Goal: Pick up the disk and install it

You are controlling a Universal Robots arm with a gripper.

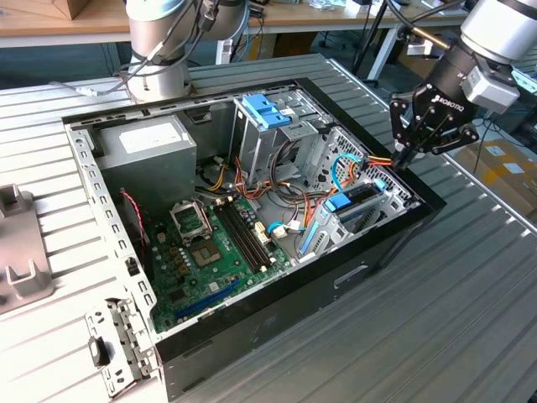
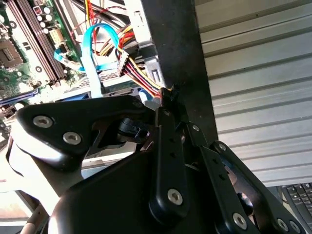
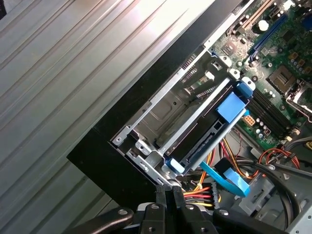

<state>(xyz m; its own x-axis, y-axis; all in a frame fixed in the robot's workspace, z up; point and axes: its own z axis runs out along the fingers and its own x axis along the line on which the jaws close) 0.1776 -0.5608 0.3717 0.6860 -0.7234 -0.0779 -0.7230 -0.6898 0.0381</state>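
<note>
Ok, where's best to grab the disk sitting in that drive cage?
Probably the blue tab at the end of the disk nearer the motherboard, coming through the case's open side: the disk stands on edge in the metal cage, leaving only that edge exposed.

Ribbed grey metal table (image 1: 470, 319), wooden benches (image 1: 50, 21), perhaps cardboard boxes (image 1: 503, 164)

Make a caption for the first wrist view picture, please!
The tool grips a power cable at the computer case's corner, beside the blue-framed disk sitting in its drive bay.
</note>
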